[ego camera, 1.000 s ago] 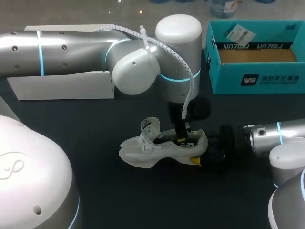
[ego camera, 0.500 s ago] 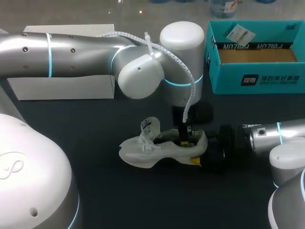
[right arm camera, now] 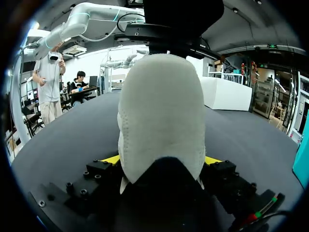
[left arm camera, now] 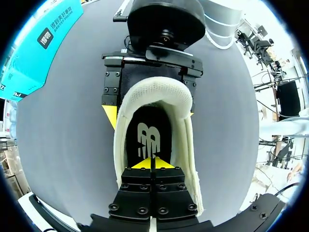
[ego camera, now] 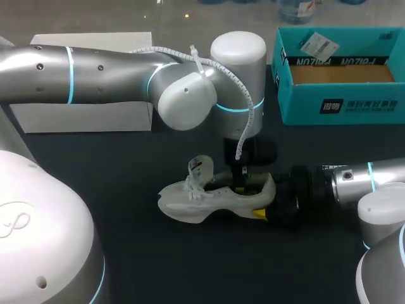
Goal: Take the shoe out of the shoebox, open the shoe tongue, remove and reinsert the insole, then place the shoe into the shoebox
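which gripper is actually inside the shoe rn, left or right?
The left gripper: its shut yellow tips are down inside the shoe, on the insole. The right gripper is outside it, clamping the heel from both sides.

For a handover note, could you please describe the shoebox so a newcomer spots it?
On the dark table, look past the cream-white sneaker in the middle to the far right corner. There stands an open teal cardboard shoebox with a brown floor, unlike the flat white box at far left.

Silver-white left arm (ego camera: 107, 66), cyan-lit rings (ego camera: 70, 66), coiled white cable (ego camera: 248, 120), black screwed pincer (left arm camera: 152, 162), 2 yellow tips (left arm camera: 143, 164)
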`<state>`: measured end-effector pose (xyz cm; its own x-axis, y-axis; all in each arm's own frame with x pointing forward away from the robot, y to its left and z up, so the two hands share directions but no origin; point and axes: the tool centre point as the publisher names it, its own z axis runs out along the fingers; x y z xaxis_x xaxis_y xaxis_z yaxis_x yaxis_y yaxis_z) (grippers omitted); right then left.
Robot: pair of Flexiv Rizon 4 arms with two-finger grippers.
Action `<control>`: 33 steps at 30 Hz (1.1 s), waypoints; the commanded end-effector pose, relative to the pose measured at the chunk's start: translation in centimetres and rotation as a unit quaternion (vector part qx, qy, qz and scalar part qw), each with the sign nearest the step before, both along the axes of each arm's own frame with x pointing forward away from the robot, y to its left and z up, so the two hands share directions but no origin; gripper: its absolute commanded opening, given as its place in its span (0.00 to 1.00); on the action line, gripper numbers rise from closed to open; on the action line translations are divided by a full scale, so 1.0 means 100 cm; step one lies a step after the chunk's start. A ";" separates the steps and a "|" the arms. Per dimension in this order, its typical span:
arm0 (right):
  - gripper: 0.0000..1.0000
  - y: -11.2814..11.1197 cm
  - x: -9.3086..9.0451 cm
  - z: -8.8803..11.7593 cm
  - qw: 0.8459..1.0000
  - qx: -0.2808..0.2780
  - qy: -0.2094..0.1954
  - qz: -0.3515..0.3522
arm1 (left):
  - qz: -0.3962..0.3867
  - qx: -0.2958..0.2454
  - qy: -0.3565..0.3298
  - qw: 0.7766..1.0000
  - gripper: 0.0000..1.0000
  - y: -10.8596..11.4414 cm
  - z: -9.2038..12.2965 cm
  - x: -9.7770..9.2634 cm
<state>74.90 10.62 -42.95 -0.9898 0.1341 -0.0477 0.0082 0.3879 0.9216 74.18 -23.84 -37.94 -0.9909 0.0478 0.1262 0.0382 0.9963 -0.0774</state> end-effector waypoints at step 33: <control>0.00 0.001 0.001 -0.002 1.000 -0.001 0.000 0.000 | 0.009 -0.014 -0.033 0.999 0.46 0.001 -0.060 -0.024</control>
